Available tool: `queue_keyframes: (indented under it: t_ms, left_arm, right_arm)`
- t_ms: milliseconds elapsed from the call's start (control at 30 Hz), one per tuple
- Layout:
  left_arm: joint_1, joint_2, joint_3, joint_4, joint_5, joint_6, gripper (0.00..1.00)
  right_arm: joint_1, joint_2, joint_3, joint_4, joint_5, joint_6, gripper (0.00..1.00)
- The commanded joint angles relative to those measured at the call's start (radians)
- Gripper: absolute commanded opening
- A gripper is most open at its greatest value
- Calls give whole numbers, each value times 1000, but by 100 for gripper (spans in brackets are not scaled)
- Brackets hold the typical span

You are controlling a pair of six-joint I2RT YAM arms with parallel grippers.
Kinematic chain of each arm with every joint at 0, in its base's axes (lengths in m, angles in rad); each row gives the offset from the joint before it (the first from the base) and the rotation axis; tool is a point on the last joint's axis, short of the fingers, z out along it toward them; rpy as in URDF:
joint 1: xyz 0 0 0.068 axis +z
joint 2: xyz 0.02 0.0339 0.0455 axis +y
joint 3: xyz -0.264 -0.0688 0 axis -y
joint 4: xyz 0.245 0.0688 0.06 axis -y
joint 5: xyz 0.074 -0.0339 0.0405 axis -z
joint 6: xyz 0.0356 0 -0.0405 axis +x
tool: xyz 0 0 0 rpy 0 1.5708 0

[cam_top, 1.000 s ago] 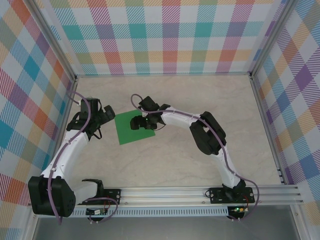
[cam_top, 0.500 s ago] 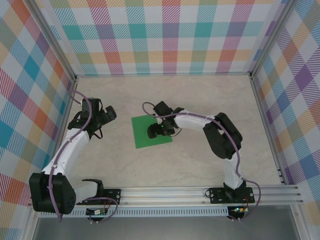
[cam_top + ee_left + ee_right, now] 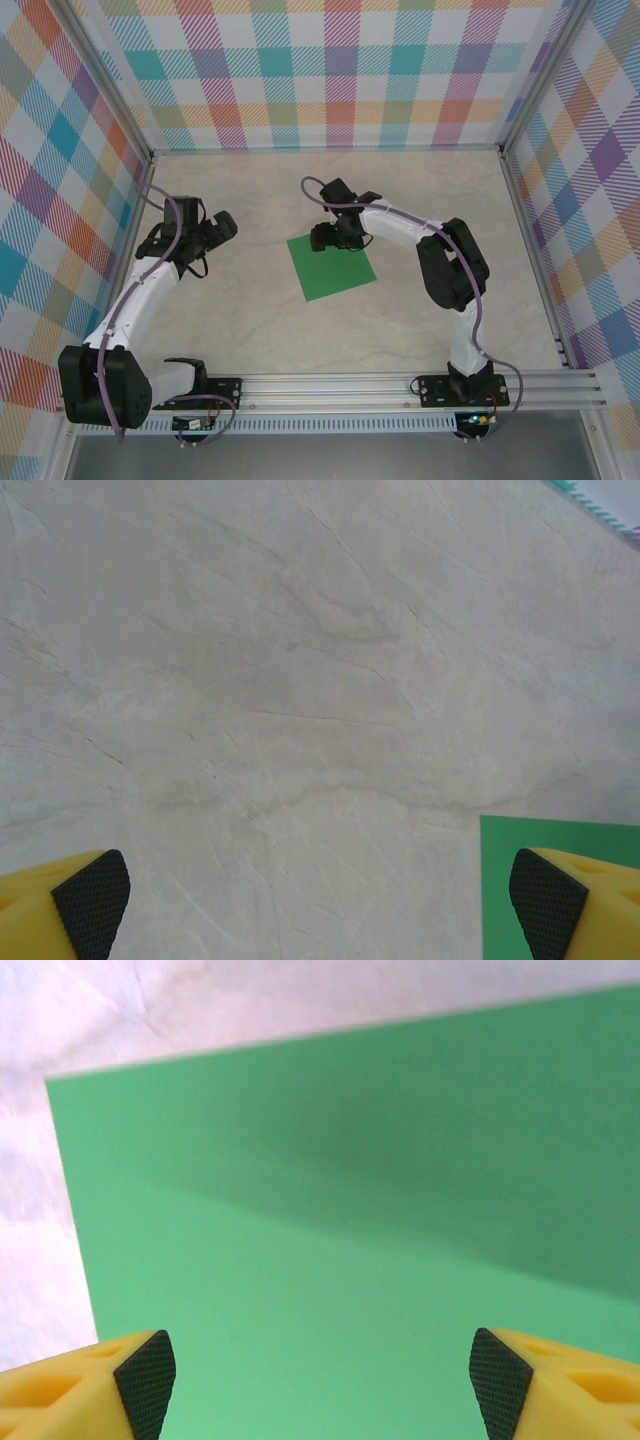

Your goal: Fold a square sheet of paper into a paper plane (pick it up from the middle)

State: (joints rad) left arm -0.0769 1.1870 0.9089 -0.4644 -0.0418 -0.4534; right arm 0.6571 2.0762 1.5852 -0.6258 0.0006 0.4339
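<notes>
Lying flat and unfolded near table (image 3: 250, 330) centre: sheet (image 3: 335, 272). Right gripper (image 3: 320, 239) at sheet's 11 o'clock corner, jaws wide, nothing between; pads (image 3: 145, 1382) low over green in wrist view, contact unclear. Left gripper (image 3: 224, 226) well apart at 9 o'clock, fully spread, empty; sheet corner at 4 o'clock in its wrist view.

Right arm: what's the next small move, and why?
Probably shift the right gripper toward the centre of the square sheet of paper before lowering and closing. Its jaws stand open at the sheet's far edge, while the sheet lies flat and unfolded on the table. The left gripper is open, off the sheet's left side.
</notes>
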Motion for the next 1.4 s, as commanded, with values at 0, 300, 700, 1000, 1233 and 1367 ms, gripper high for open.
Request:
queue_keyframes:
  t_ms: [0,300,700,1000,1233,1367]
  left_arm:
    - [-4,18,-33,16,67,-44,100]
    - [-5,38,-76,45,80,-54,100]
    - [-7,69,-115,100,107,-72,100]
    - [-13,101,-159,177,152,-127,100]
    - [-31,111,-182,246,172,-136,100]
    - [-42,109,-200,272,172,-140,100]
  right_arm:
    - [14,82,64,-60,36,72,80]
    - [72,134,62,-185,192,27,83]
    - [169,-49,-344,-168,228,30,83]
    - [168,-165,-197,-238,218,149,87]
    - [169,-166,-197,-273,186,286,100]
    - [168,-136,-185,-264,148,283,100]
